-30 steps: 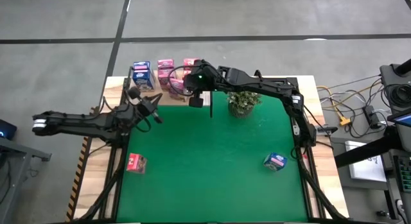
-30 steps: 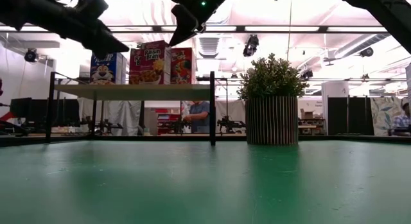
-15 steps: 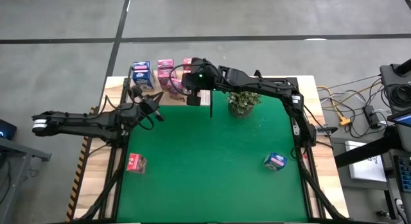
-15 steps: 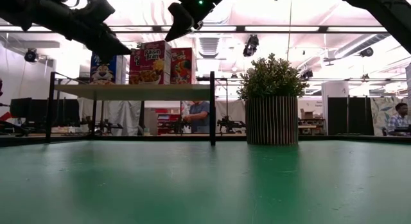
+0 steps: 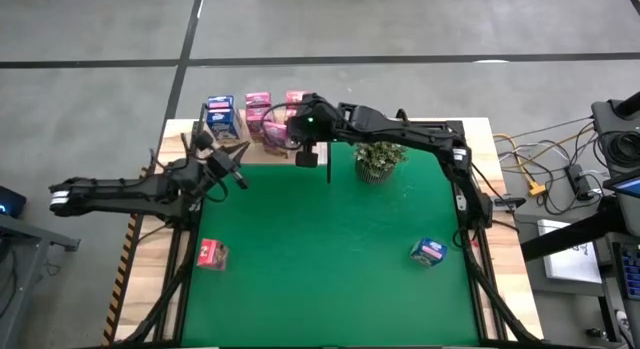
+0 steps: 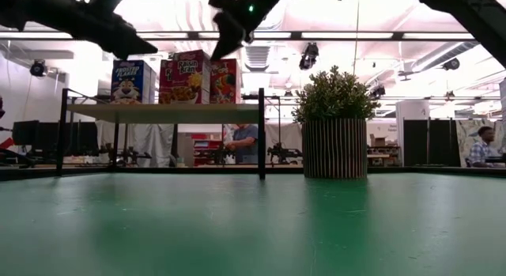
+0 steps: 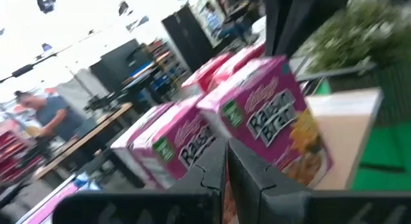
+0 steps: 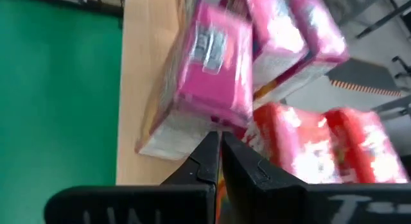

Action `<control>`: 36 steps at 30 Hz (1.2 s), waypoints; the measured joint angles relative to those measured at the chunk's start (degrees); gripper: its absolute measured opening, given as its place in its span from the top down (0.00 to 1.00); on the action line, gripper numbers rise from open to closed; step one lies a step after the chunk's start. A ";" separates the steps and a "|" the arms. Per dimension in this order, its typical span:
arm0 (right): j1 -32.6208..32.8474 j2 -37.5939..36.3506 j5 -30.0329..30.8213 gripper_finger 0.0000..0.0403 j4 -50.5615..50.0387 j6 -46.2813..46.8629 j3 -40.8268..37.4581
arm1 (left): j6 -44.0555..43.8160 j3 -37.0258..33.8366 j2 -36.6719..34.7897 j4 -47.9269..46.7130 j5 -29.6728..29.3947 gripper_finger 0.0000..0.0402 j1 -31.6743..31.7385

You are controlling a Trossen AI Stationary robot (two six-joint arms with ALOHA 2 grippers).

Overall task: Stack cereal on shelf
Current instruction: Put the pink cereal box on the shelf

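The room was big and bright, with a grey floor (image 5: pixel 400 24) and lamps (image 6: pixel 310 56) hanging from the ceiling.

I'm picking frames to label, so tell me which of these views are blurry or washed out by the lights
Left wrist view: motion-smeared, the pink cereal boxes streaked, sky-bright background blown out. Right wrist view: also soft, box print unreadable. Low view: ceiling lights glare, so both arms read as silhouettes, but the shelf and plant are crisp. High view: evenly lit and sharp.
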 joint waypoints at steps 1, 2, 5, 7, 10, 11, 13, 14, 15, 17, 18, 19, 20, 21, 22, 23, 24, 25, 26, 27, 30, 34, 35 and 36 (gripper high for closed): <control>-0.04 0.42 0.06 0.98 0.25 -0.40 -0.11 | -0.12 0.00 -0.46 0.02 0.73 1.00 0.00; -0.05 0.65 0.11 0.98 1.34 -0.63 -0.14 | -0.24 0.02 -0.96 0.07 1.41 1.00 0.00; -0.29 0.60 -0.01 0.98 3.74 -1.47 -0.48 | -0.32 0.04 -2.06 0.21 1.55 1.00 0.00; -0.33 0.97 0.02 0.98 5.96 -2.26 -0.65 | -0.68 0.04 -2.91 0.03 2.00 1.00 0.00; -0.37 1.19 -0.04 0.98 7.30 -3.04 -0.84 | -1.31 0.04 -4.00 0.36 4.09 1.00 0.00; -0.35 1.19 -0.04 0.98 7.96 -3.33 -0.84 | -1.58 0.04 -4.39 0.46 4.42 1.00 0.00; -0.35 1.19 -0.06 0.98 9.07 -3.41 -0.82 | -2.34 0.04 -5.21 0.84 4.51 1.00 -0.02; -0.34 1.27 -0.12 0.98 9.63 -3.41 -0.82 | -2.75 0.04 -5.76 0.92 4.51 1.00 0.00; -0.35 1.36 -0.38 0.98 9.77 -3.43 -0.82 | -2.96 0.04 -6.22 0.87 4.52 1.00 0.00; -0.35 1.95 -0.44 0.98 10.68 -3.68 -0.84 | -3.64 0.04 -7.14 0.97 5.39 1.00 0.00; -0.35 2.28 -0.45 0.98 11.51 -3.85 -0.84 | -3.89 0.04 -7.67 0.97 6.12 1.00 0.00; -0.35 2.45 -0.44 0.98 11.81 -3.90 -0.84 | -4.14 0.04 -8.13 0.97 7.33 1.00 0.00; -0.35 2.71 -0.44 0.98 12.01 -4.00 -0.84 | -4.37 0.04 -8.59 0.97 8.62 1.00 0.00; -0.35 3.13 -0.44 0.98 12.60 -4.53 -0.84 | -4.63 0.04 -9.04 0.99 10.14 1.00 0.00; -0.35 3.35 -0.43 0.98 13.07 -4.74 -0.84 | -4.79 0.04 -9.54 1.00 11.67 1.00 0.00; -0.35 3.43 -0.44 0.98 13.12 -4.86 -0.88 | -5.05 0.04 -9.95 0.99 13.11 1.00 0.00; -0.35 3.51 -0.44 0.98 13.17 -4.96 -0.93 | -5.36 0.04 -10.34 1.04 14.37 1.00 -0.01; -0.33 3.74 -0.43 0.98 13.77 -4.96 -0.93 | -5.72 0.04 -10.75 1.13 15.53 1.00 0.00; -0.31 3.84 -0.44 0.98 14.63 -4.94 -0.93 | -5.92 0.04 -11.19 1.10 16.43 1.00 -0.01; -0.31 3.86 -0.44 0.98 14.91 -4.95 -0.93 | -6.13 0.04 -11.55 1.09 17.04 1.00 -0.02; -0.31 3.90 -0.44 0.98 14.95 -5.03 -0.93 | -6.78 0.04 -12.48 1.00 18.04 1.00 0.00; -0.31 3.92 -0.41 0.98 14.97 -4.98 -0.93 | -7.21 0.04 -13.19 0.68 18.06 1.00 -0.01; -0.31 3.92 -0.41 0.98 14.97 -4.98 -0.93 | -7.22 0.04 -13.24 0.67 18.06 1.00 0.00; -0.31 3.92 -0.42 0.98 14.99 -4.97 -0.93 | -7.24 0.04 -13.23 0.66 18.06 1.00 -0.01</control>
